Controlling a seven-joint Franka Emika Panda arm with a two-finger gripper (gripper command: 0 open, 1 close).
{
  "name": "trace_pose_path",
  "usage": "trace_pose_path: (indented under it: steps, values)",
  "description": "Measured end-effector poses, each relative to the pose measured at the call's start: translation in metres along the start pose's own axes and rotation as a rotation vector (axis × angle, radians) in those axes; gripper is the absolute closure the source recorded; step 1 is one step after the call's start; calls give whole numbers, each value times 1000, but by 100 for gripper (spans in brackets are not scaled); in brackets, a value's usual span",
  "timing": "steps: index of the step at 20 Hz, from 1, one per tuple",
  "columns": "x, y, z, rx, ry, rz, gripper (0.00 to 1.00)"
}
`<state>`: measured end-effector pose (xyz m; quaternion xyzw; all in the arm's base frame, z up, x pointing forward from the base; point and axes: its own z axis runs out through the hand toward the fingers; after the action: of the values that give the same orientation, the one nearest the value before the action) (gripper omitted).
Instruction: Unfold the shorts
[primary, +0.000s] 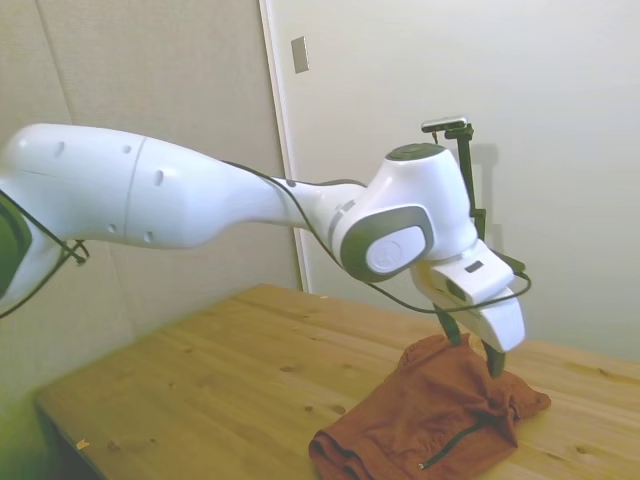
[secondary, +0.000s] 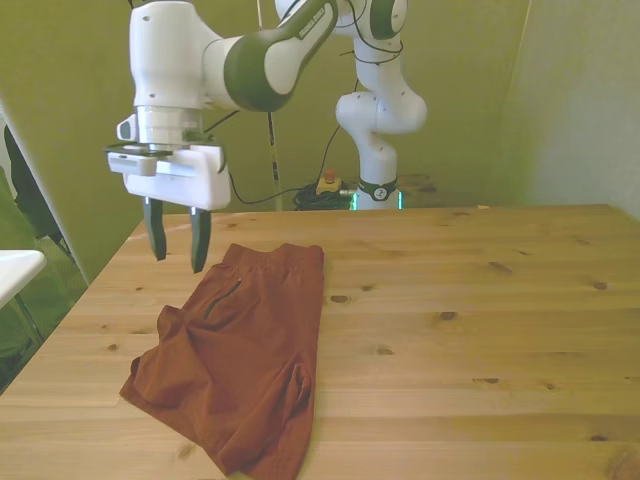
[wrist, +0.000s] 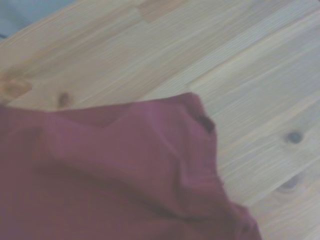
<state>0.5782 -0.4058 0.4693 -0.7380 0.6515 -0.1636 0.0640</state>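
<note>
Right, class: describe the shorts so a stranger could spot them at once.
Start at the wooden table. On the front view's left lies the shorts, folded rust-orange cloth, below the open pincer. A thin dark zipper line marks them; nothing else lies there.

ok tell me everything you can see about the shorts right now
The shorts are rust-orange soft fabric, folded over on themselves and rumpled, lying flat on the wooden table toward the front view's left. A thin dark zipper line runs along the upper layer, and the hems look stitched. One narrow end lies toward the table's far edge, and the wider crumpled end lies near the front edge. The claw hangs open above the shorts' left side, not touching the cloth. Only the table touches them.
</note>
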Motion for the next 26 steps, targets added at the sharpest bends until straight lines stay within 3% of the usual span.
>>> trace_pose_path:
  steps: [6,12,13,26]
  values:
    - [20,-13,60,8,-33,36,0]
    - [14,-21,94,9,-68,41,0]
    - [13,-22,99,9,-73,42,100]
    - [-7,-33,123,19,-120,36,100]
